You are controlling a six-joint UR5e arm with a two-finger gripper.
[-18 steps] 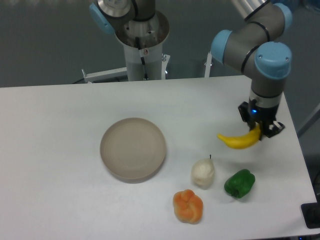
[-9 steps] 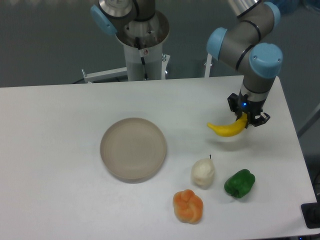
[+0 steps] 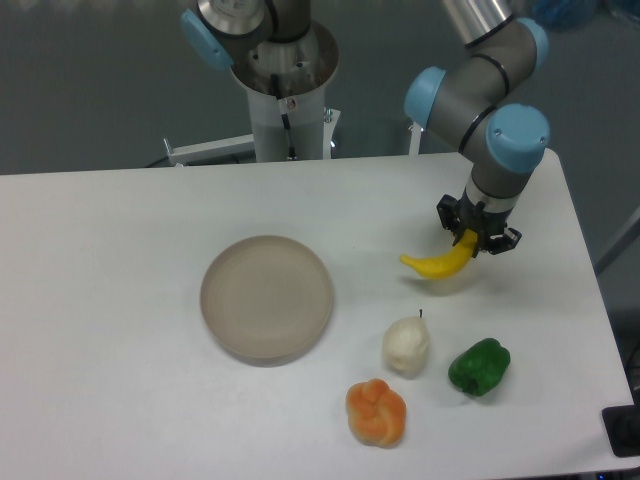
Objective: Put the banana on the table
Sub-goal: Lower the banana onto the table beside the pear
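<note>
The small yellow banana (image 3: pixel 434 264) hangs a little above the white table (image 3: pixel 120 250), right of centre. My gripper (image 3: pixel 472 240) is shut on the banana's right end, pointing straight down. The banana's free tip points left toward the plate. A faint shadow lies on the tabletop just below it.
A round beige plate (image 3: pixel 266 296) sits left of the banana. In front of it are a white pear-like fruit (image 3: pixel 405 344), a green pepper (image 3: pixel 479 366) and an orange lumpy fruit (image 3: pixel 376 411). The robot's base column (image 3: pixel 285 100) rises behind the table.
My gripper has carried the banana left and slightly toward the back of the table, still held the same way.
</note>
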